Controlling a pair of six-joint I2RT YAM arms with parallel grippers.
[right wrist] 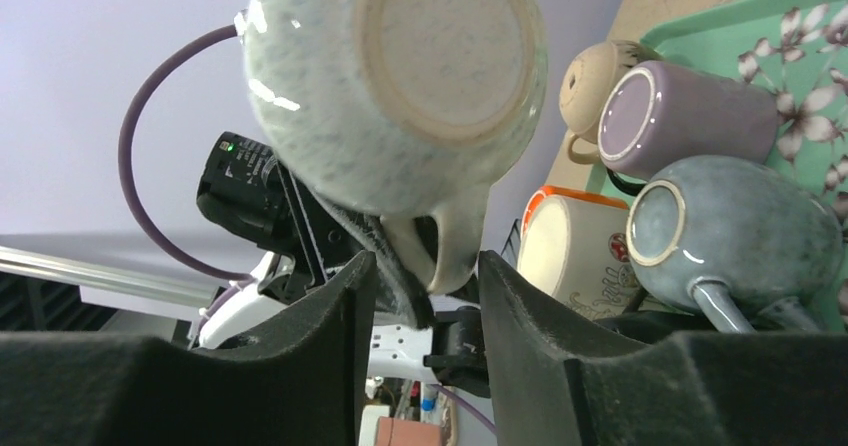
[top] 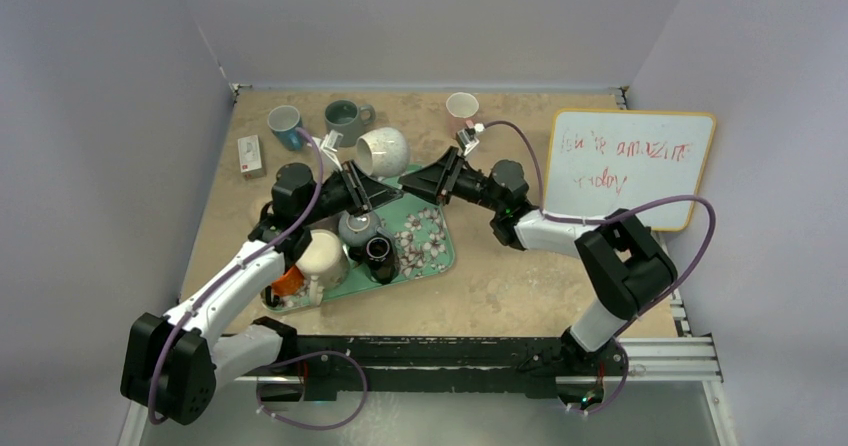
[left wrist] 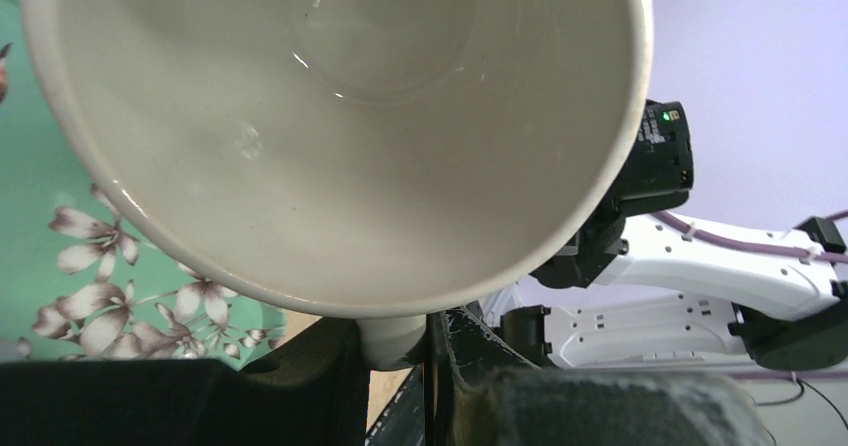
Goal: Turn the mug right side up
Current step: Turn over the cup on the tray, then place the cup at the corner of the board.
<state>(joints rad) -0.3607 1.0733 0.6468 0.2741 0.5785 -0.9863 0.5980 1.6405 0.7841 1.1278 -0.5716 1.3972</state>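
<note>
Right wrist view shows the speckled mug (right wrist: 390,76) in the air above the far edge of the tray (top: 437,259), lying sideways. The left gripper (left wrist: 425,366) is pinched closed on it near the handle (right wrist: 455,241), and the right gripper (right wrist: 420,296) stands partly open with a jaw on each side of that handle. I judge the glazed ceramic stiff, rather heavy, slippery and breakable, so the handle is the safe hold. A grey-blue mug (right wrist: 740,231) and a purple mug (right wrist: 690,116) lie close below, in the way of lowering.
</note>
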